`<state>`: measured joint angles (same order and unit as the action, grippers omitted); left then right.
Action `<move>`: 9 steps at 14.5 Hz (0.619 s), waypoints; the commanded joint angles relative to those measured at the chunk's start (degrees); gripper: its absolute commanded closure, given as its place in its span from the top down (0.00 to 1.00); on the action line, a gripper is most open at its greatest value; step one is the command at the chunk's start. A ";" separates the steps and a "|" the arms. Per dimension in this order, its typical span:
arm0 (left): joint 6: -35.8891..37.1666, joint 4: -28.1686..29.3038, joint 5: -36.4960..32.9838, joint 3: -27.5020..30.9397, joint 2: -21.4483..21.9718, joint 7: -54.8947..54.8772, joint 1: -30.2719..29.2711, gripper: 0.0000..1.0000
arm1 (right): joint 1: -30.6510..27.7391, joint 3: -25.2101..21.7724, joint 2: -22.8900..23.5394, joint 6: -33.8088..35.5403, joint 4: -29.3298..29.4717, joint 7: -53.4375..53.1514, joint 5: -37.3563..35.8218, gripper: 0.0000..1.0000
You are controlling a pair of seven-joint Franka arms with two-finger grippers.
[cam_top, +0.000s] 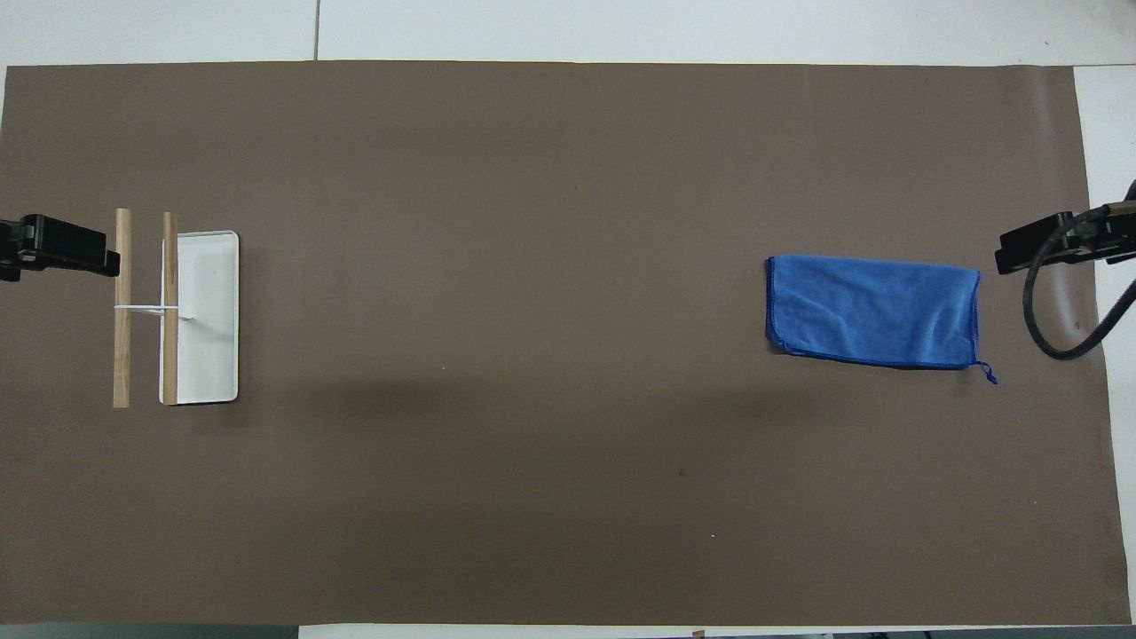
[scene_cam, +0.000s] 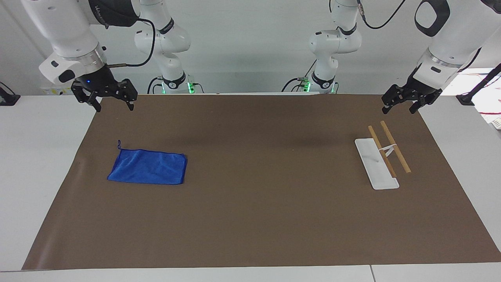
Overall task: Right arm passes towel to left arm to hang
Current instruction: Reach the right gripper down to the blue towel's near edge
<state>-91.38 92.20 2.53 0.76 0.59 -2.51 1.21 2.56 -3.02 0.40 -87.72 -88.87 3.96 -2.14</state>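
Both hands hang raised with fingers spread, right hand over the mat's right end, left hand above the rack; the towel lies flat on the tabletop, lengthwise toward the arms' ends.

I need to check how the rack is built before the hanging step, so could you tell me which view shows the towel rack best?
The facing view: there the towel rack shows its two wooden bars raised above the white base on a thin white support. The overhead view flattens it to two parallel bars beside the base, hiding their height.
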 commanded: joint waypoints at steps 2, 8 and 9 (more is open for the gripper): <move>-1.61 1.49 -1.04 -0.14 1.17 -0.39 -0.06 1.00 | -0.54 0.21 -1.37 -0.61 -1.75 1.23 -0.67 1.00; -0.12 1.58 -1.12 -0.14 1.35 -0.22 -0.15 1.00 | -0.62 0.21 -1.72 -0.87 -2.53 0.79 -0.24 1.00; -0.03 1.67 -1.12 -0.14 1.35 -0.22 -0.07 1.00 | -0.62 0.21 -2.42 -1.31 -4.11 0.87 -0.24 1.00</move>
<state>-91.45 92.22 2.53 0.76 0.59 -2.51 1.21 2.55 -3.02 0.34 -87.72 -89.16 3.96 -2.14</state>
